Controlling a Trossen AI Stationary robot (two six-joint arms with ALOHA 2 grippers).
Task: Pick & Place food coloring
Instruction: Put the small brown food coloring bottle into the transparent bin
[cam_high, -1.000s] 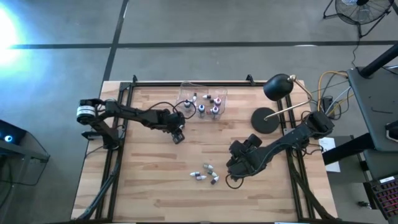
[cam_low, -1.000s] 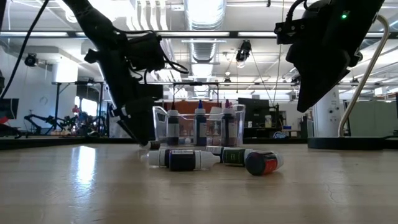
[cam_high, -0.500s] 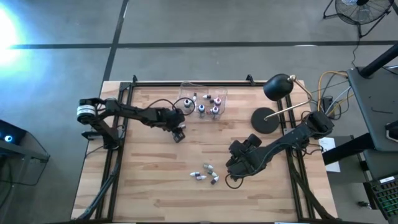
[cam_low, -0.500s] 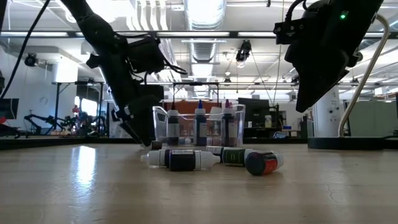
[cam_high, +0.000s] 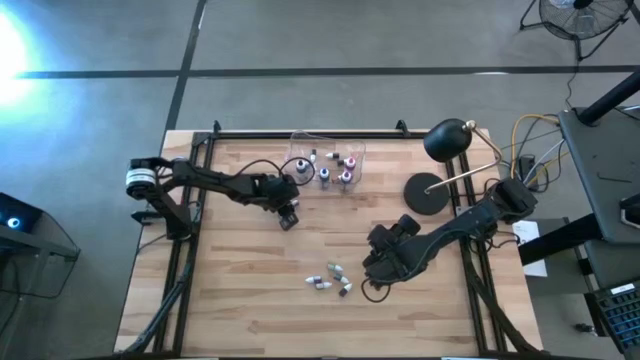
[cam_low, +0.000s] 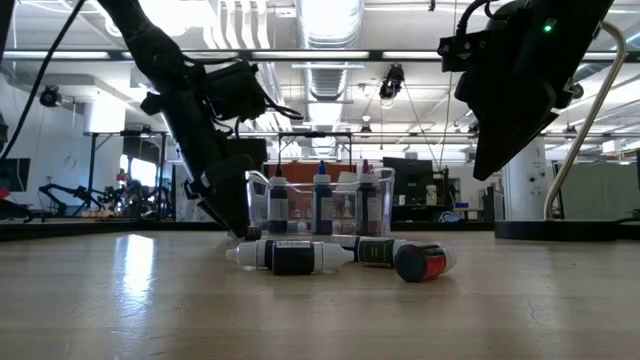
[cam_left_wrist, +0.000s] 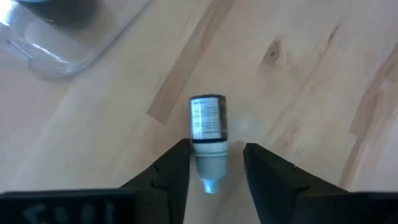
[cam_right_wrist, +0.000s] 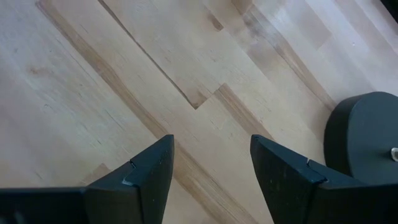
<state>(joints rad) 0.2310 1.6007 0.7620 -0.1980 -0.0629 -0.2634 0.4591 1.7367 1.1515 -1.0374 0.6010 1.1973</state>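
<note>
Since I've got the left claw (cam_left_wrist: 214, 163) half-closed around one food coloring bottle (cam_left_wrist: 208, 124) lying on the surface (cam_high: 240, 290) at the clear box's (cam_high: 328, 165) seven o'clock, the right claw (cam_right_wrist: 211, 163) waits open, empty.

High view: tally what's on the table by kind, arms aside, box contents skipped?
Loose food coloring bottles: 6 (5 clustered, 1 at the left end effector)
Clear box: 1
Desk lamp: 1
Total: 8
</note>
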